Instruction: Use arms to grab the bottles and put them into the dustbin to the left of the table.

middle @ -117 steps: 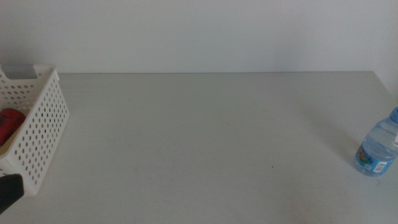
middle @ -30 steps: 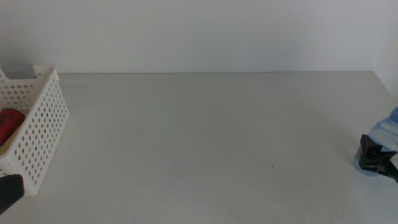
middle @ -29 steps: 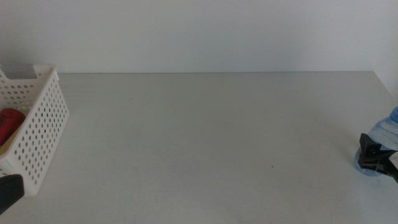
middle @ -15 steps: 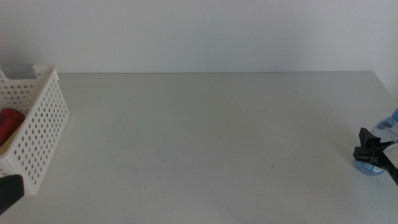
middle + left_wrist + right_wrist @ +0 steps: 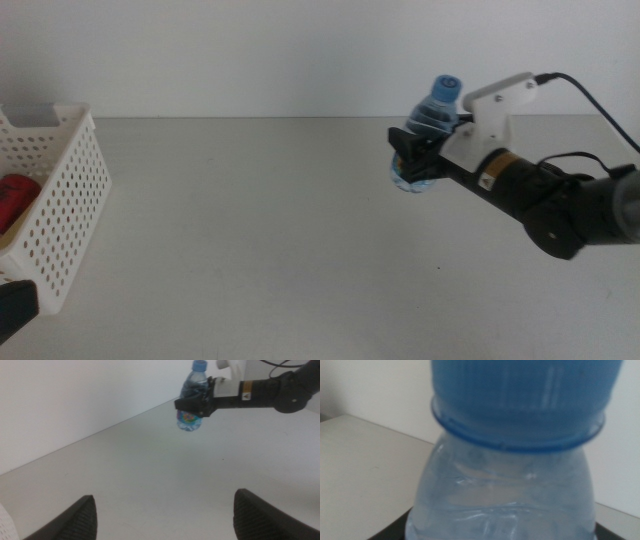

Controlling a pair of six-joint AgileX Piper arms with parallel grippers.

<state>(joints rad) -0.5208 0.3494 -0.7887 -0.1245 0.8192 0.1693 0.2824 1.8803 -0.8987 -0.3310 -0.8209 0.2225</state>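
Over the table's (image 5: 250, 230) right half: right gripper (image 5: 415, 158) clamped round the water bottle (image 5: 428, 125), cap up, lifted clear of the surface | left gripper (image 5: 165, 515) parked high at the near left, jaws spread wide, nothing in them | dustbin (image 5: 62, 210) at far left edge, red can (image 5: 14, 198) lying inside

Black right arm (image 5: 545, 195) — white wrist mount (image 5: 497, 100), black cable (image 5: 600, 105).

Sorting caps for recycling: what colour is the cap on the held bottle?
Blue. The cap of the water bottle shows best in the right wrist view.
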